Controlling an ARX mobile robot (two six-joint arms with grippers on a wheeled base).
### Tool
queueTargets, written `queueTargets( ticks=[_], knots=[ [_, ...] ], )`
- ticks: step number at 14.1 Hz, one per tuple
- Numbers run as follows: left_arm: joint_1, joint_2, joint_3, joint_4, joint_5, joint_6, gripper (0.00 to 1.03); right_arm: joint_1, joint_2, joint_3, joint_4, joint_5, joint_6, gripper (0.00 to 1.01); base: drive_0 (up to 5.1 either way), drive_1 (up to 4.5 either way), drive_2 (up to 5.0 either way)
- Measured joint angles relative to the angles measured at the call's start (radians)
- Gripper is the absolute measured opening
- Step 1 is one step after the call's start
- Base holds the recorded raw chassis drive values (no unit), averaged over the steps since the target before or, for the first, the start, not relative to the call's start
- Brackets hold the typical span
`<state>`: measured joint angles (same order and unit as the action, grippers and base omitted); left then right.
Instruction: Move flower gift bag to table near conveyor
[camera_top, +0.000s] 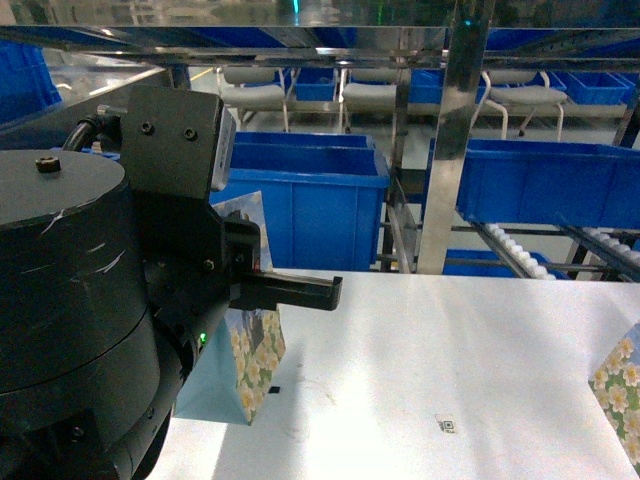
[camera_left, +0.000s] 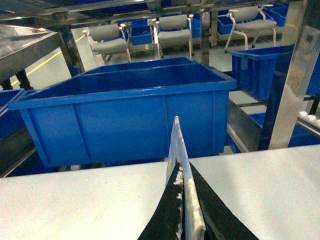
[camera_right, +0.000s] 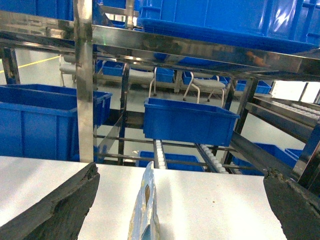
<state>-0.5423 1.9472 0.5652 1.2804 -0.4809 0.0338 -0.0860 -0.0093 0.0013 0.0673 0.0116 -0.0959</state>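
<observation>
On the left, the black left gripper (camera_left: 187, 210) is pinched on the top edge of a floral-printed paper gift bag (camera_top: 255, 355), which is held above the white matte table (camera_top: 420, 370). Behind it sits a large blue plastic bin (camera_top: 300, 205). Further right runs the steel roller conveyor (camera_top: 520, 255). At far right, the right gripper (camera_right: 175, 200) is spread wide around a second flowered bag (camera_right: 146, 210).

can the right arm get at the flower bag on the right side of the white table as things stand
Probably yes. In the right wrist view the thin floral paper gift bag stands edge-on between the right gripper's wide-open black fingers, with only bare matte white tabletop around it. Nothing visible blocks a close.
</observation>
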Motion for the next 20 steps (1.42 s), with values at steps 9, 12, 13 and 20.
queueTargets(
  ticks=[9,12,13,20],
  knots=[
    [-0.037,0.107,0.064,0.003,-0.030,-0.040,0.02,0.000,0.000,0.000,0.000,0.000,0.000,0.98,0.0,0.00,0.0],
    [-0.055,0.155,0.057,0.002,-0.069,-0.047,0.02,0.000,0.000,0.000,0.000,0.000,0.000,0.98,0.0,0.00,0.0],
    [-0.066,0.161,0.051,0.012,-0.088,-0.032,0.02,0.000,0.000,0.000,0.000,0.000,0.000,0.98,0.0,0.00,0.0],
    [-0.134,0.109,-0.050,0.004,-0.130,0.007,0.48,0.000,0.000,0.000,0.000,0.000,0.000,0.98,0.0,0.00,0.0]
  ],
)
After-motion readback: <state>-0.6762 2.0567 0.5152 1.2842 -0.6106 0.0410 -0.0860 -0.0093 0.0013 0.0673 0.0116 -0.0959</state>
